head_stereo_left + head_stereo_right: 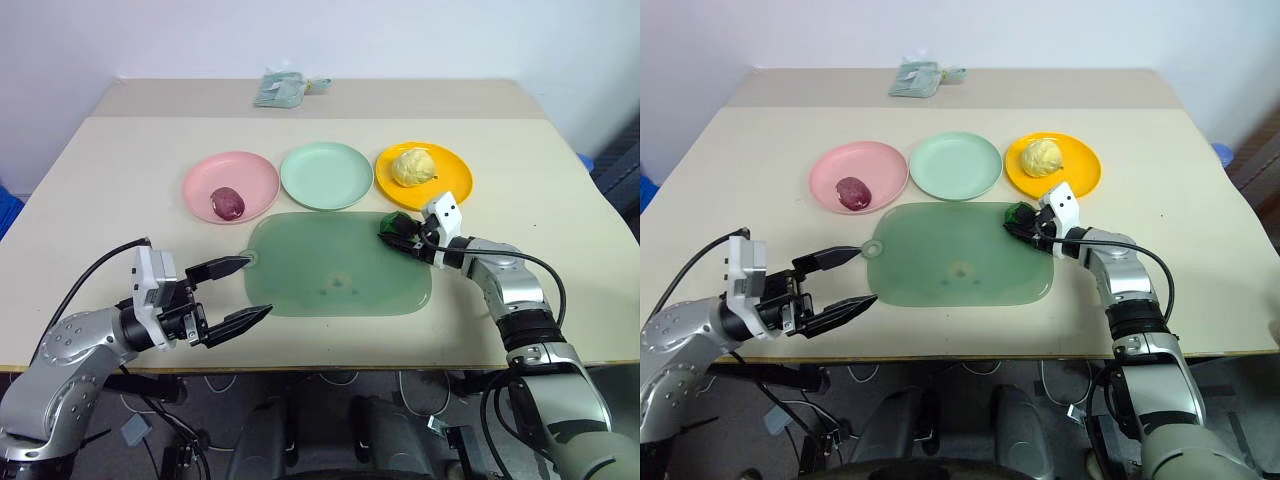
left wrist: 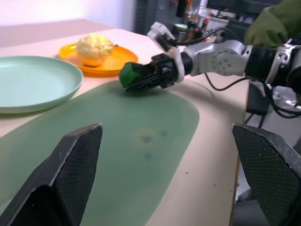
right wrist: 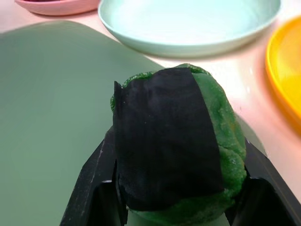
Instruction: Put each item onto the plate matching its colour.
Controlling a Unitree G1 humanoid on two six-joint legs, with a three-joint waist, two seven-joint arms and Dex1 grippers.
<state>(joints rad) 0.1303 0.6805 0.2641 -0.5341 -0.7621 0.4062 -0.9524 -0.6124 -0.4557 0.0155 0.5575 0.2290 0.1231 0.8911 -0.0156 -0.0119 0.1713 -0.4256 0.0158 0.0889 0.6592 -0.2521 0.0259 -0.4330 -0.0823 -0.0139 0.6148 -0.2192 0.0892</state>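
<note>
My right gripper (image 1: 392,234) was clamped on the green lump (image 2: 130,75) at the mat's (image 1: 330,275) far right corner, near the orange-yellow plate (image 1: 450,185). My left gripper (image 1: 240,290) hung wide open, holding nothing, at the mat's near left corner.

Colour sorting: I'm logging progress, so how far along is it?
Two of three look done: the dark red lump sits on the pink plate, the pale yellow lump on the orange-yellow plate. In hand: the right gripper is shut on the green lump at the mat's corner. Left: placing it on the bare mint green plate.
</note>
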